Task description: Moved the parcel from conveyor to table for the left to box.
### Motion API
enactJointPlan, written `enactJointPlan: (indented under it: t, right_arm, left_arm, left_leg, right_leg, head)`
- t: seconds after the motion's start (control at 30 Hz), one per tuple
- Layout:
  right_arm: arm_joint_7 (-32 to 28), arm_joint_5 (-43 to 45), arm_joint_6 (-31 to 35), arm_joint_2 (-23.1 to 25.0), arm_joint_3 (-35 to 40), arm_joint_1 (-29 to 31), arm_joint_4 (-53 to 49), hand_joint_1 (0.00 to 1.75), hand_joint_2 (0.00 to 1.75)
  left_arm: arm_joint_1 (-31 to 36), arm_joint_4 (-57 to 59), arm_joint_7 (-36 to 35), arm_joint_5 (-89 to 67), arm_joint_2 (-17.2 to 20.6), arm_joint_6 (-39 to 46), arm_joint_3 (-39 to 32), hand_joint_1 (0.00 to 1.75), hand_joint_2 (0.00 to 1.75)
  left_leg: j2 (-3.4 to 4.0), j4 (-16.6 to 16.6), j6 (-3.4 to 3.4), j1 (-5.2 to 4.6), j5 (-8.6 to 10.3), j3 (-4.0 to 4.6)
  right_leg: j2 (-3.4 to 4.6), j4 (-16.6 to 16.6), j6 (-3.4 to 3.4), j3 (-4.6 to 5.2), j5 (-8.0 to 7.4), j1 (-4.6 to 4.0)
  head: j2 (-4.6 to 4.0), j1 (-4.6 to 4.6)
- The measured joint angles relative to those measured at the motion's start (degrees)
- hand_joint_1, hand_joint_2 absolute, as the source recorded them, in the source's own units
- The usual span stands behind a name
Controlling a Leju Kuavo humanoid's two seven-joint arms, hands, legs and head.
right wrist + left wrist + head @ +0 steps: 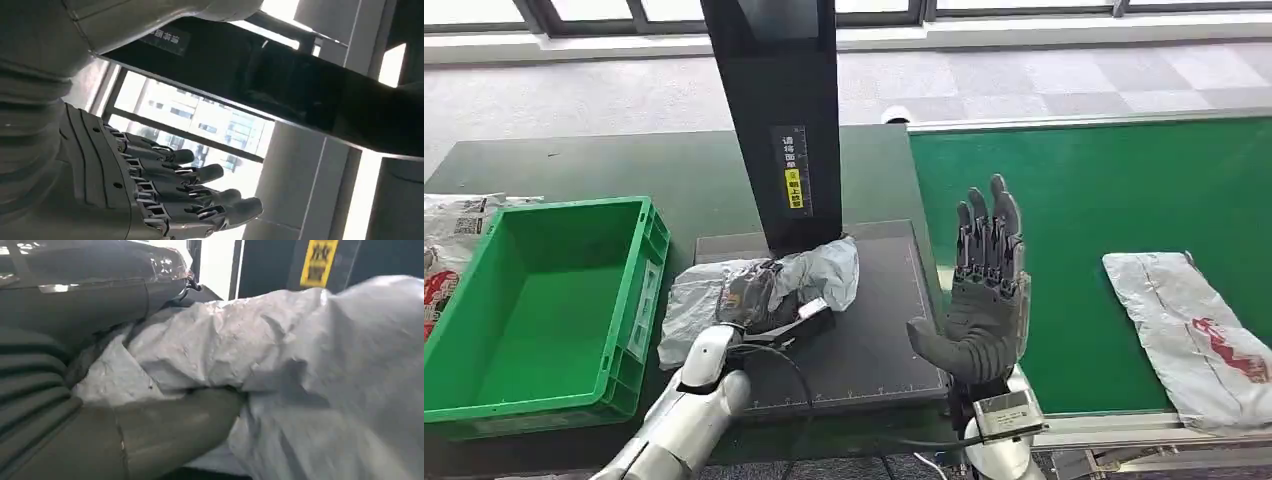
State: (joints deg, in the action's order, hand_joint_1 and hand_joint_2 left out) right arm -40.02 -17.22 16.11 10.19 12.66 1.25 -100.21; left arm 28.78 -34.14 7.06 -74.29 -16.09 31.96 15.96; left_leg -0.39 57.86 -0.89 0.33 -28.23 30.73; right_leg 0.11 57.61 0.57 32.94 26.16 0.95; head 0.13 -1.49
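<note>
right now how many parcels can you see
3. One grey parcel on the black platform, gripped by the left robot hand; one on the green conveyor at the right; one at the left edge beside the green crate, partly cut off. More may lie out of frame.

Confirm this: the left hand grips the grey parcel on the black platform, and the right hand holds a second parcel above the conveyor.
Not quite. The left hand does grip the grey parcel on the black platform, but the right hand is raised, open and holding nothing. The second parcel lies on the conveyor. The head view shows it.
</note>
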Motion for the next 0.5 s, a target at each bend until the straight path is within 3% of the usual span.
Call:
enactJointPlan:
  t: [0.5]
  right_arm:
    - [0.00,-4.50,-6.60,4.50,-2.86,-0.21,-1.84,0.00,1.75]
  left_arm:
    - [-2.21,-6.32,1.09,0.46,-0.04,2.95,-1.07,1.75,1.75]
  left_leg:
    - [0.02,0.00,0.00,0.00,0.00,0.08]
  right_leg:
    - [0.02,0.00,0.00,0.11,0.00,-0.01]
  head:
    - [0.00,0.02]
